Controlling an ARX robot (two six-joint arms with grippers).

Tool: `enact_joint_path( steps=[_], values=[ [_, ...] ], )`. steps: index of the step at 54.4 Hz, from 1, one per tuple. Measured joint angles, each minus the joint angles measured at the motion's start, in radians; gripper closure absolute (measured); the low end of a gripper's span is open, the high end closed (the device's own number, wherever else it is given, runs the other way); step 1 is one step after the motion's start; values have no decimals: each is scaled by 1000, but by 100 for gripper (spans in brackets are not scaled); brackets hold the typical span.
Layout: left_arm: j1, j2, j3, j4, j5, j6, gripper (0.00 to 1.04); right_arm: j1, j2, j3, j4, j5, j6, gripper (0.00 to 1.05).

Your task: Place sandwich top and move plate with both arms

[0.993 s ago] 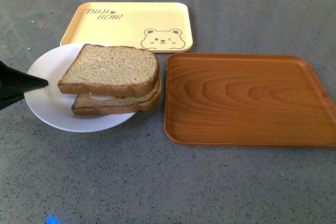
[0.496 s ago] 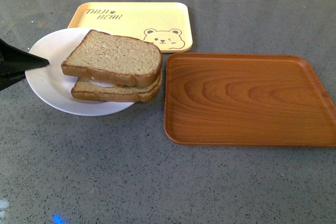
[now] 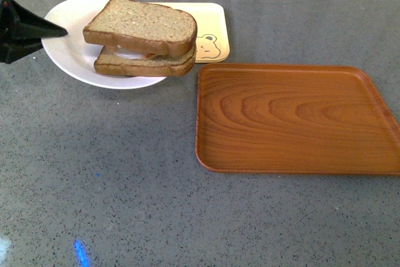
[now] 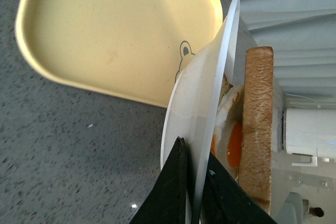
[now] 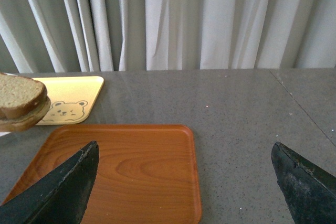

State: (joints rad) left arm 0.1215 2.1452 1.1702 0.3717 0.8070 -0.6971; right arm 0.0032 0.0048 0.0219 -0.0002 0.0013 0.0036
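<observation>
Your left gripper (image 4: pixel 193 161) pinches the smooth round plate (image 3: pixel 65 54), lifted higher than before, square grainy top (image 3: pixel 140 24) aboard; right gripper (image 5: pixel 185 148) spread.

Grey speckled tabletop (image 3: pixel 156 217), yellow bear-print tray (image 3: pixel 214 20) at back, brown wooden tray (image 3: pixel 294 117) at right

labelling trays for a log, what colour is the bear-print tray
Pale yellow tray, shown best in the left wrist view.
</observation>
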Motion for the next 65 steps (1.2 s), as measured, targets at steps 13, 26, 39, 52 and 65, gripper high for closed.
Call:
enact_joint_path(
  steps=[13, 26, 39, 52, 65],
  values=[
    [-61, 144, 233, -66, -27, -64, 102, 0, 0, 0, 0, 0, 0, 9],
    [-84, 267, 458, -151, -33, -87, 102, 0, 0, 0, 0, 0, 0, 9],
    [-72, 348, 614, -235, -42, -84, 102, 0, 0, 0, 0, 0, 0, 9],
    [-52, 419, 704, -299, -50, -63, 102, 0, 0, 0, 0, 0, 0, 9],
    [-35, 469, 780, -358, -46, -30, 102, 0, 0, 0, 0, 0, 0, 9]
  ],
)
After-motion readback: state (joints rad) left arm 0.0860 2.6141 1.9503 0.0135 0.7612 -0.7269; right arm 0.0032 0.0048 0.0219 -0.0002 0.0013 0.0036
